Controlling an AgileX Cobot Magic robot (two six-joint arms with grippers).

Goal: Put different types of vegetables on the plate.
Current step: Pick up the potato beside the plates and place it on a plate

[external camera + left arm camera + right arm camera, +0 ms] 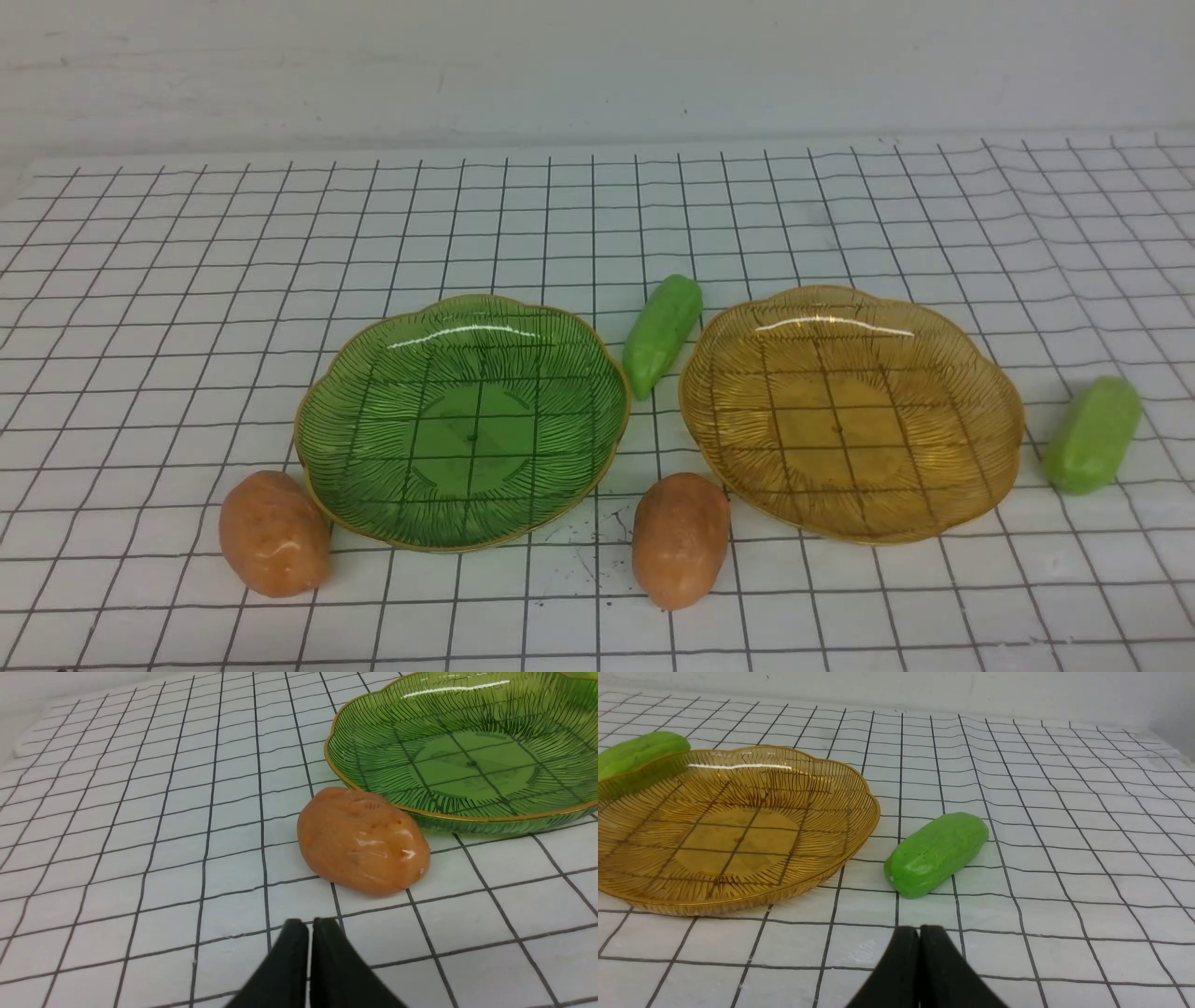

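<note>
White cloth (187, 280) printed with a black grid carries everything, with a pale wall (597, 65) behind it. Two scalloped, ribbed, translucent plastic plates with gold rims stand side by side, near each other but apart: a green plate (373, 485) on the left and an amber plate (971, 448) on the right. Four toy vegetables lie on the cloth outside the plates: two orange-brown oval potatoes and two light-green oblong cucumbers.

The left potato (274, 534) lies tight against the green plate's near-left rim, which crowds it on that side. The middle potato (681, 539) lies in front of the gap between the plates, just beside the amber plate's near-left rim. The tapered cucumber (661, 334) lies slanted at the far end of that gap, close to both rims; from the right wrist camera the amber rim hides part of it. The blunt cucumber (1092, 435) lies near the amber plate's right rim, apart from it.

The left gripper (309, 926) hangs low near the left potato with bare cloth between them, its black jaws pressed together and pinching nothing. The right gripper (919, 933) hangs likewise near the blunt cucumber, jaws pressed together, pinching nothing
</note>
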